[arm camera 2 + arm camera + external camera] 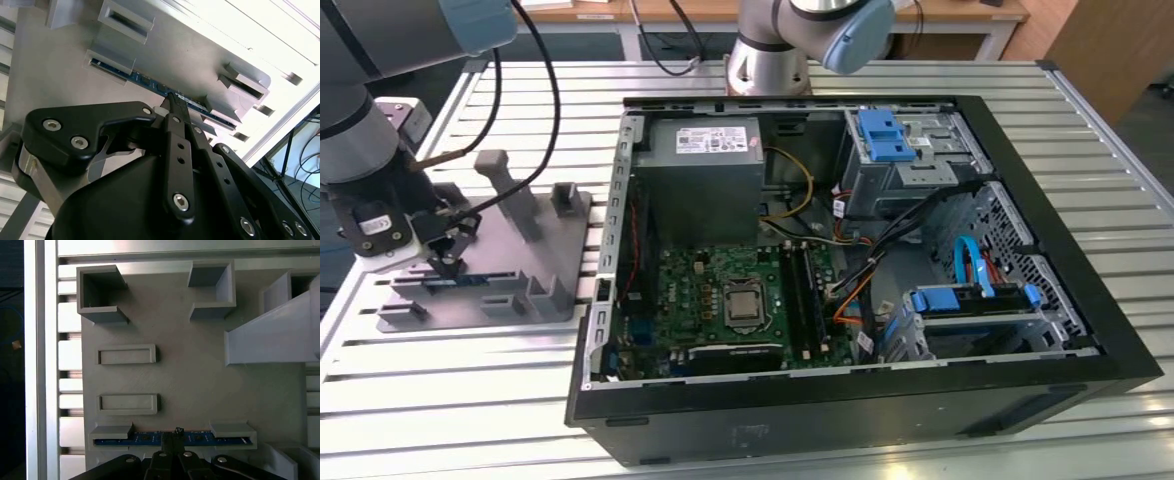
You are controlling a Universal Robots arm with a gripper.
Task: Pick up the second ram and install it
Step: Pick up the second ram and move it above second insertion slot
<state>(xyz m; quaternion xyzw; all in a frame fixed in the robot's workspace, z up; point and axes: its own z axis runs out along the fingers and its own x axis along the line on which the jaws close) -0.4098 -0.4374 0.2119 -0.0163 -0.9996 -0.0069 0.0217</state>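
1. Pinching with its tips drawn close together, the gripper (176,432) has hold of the top edge of the memory stick (220,440) near its middle. The stick stands on edge along the near side of the gray holder (190,385).
2. Two overhanging lips (111,431) cap the stick, one at each end. The gripper comes down between them, apart from both.
3. Farther back on the holder lie two low rectangular slot blocks (127,355), then two open square pockets (100,290). One tall slanted post (507,190) rises just beyond the gripper.
4. The holder sits on the slatted table (454,360) at the exterior view's left, its right edge just beside the wall of the open computer case (854,405).
5. Inside the case are one power supply (704,150) at the far side and one green motherboard (680,290) nearer. Long black slots (803,300) run to the right of the processor socket (744,305).
6. Two blue drive brackets (881,135) sit on the case's right side. Loose cables (894,235) cross from them toward the board.
7. Bare table lies near and left of the holder. A second arm's base (767,55) stands at the far edge behind the case.
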